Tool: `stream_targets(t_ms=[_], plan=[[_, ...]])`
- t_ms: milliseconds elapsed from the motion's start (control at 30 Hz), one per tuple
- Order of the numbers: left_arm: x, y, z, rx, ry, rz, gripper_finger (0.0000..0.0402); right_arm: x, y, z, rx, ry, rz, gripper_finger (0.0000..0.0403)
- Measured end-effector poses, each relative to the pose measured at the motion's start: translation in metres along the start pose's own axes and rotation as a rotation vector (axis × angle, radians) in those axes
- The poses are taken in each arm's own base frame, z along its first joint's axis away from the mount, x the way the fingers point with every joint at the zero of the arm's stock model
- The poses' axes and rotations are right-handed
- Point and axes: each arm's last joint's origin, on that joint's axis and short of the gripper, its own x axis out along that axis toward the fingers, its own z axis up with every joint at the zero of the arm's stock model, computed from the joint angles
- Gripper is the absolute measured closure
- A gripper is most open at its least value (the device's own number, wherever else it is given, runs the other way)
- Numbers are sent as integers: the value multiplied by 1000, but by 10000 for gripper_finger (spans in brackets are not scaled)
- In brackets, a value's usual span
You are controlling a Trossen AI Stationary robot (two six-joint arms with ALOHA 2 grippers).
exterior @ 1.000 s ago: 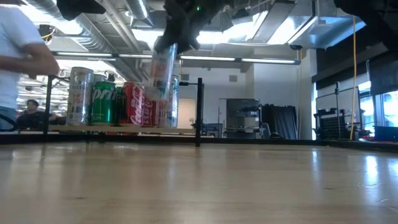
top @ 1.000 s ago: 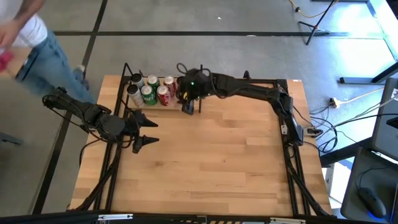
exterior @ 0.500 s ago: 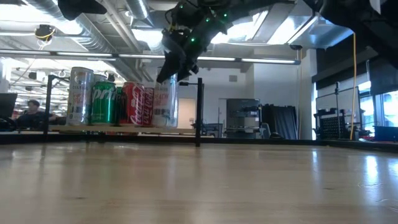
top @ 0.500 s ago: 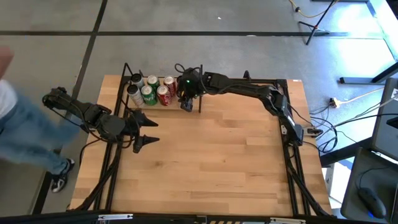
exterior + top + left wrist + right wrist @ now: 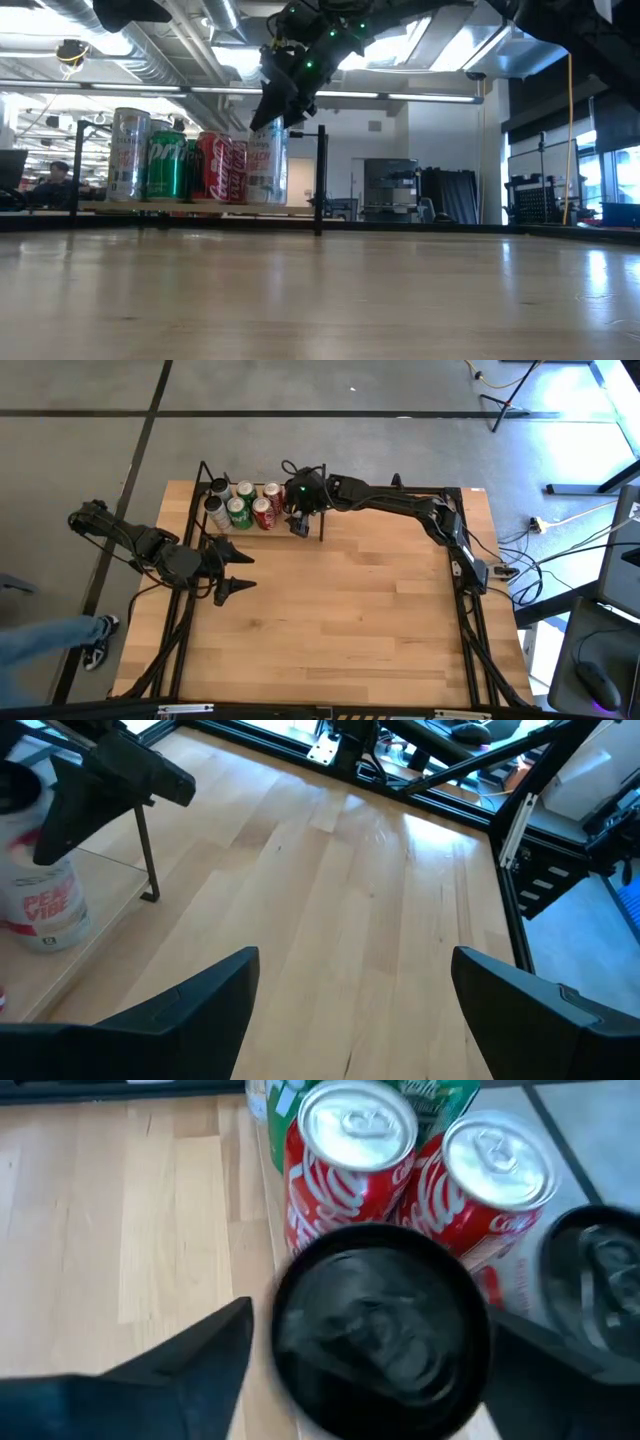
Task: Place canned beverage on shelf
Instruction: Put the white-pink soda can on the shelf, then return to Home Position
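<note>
The white can (image 5: 266,170) stands upright on the shelf (image 5: 180,206) beside the red cans (image 5: 350,1150) — right gripper (image 5: 297,520) spread around its top; lift straight up, clear of neighbours — left gripper (image 5: 232,570) waits spread over the desk (image 5: 340,620)

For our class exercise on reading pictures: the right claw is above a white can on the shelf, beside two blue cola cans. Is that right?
Not quite. The two cola cans are red, as the right wrist view shows. The right claw is above the white can on the shelf.
</note>
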Motion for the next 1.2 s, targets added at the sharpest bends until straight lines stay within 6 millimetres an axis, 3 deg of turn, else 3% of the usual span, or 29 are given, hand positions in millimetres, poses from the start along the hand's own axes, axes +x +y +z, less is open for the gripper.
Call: stream_targets(t_ms=[167,367,700,833,1067,1200], plan=[[0,0,0,0,0,0,82,-1,-1,1,-1,-2,-22,36],[0,0,0,1,1,1,82,-8,3,2,-7,19,-28,33],[0,-1,1,36,-16,-16,82,-70,21,29,24,83,67,39],[11,-1,-1,78,-71,-57,82,-95,31,33,96,94,117,38],[34,26,-17,93,-93,-76,84,-125,50,24,107,130,129,38],[39,47,-22,56,-143,-90,108,-137,55,8,107,121,136,38]])
